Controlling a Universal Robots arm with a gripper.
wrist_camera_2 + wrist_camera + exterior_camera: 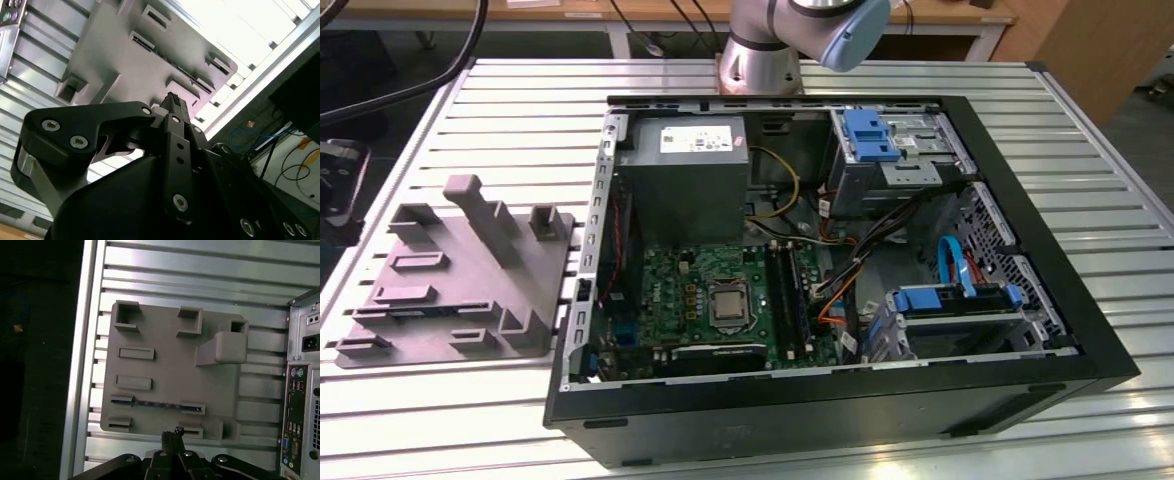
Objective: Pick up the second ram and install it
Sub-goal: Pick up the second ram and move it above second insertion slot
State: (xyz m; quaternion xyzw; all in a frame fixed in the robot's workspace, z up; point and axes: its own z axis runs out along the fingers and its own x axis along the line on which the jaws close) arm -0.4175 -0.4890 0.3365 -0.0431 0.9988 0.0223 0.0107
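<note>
The pickup approach is seemingly being made: the gripper (173,431), fingers pinched together and empty, is being held over the grey fixture tray (165,367) where the second ram (157,403) is lying slotted, so parted fingers aligned along it are being called for.

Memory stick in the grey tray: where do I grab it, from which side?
Grip the memory stick at its bare middle, pinching its flat faces, from straight above. It seems to stand on edge with both ends in holders of the tray, leaving the middle span free.

Black claw (172,100) in foreground — grey fixture tray (115,45) beyond, on slatted metal table (35,65)
</note>
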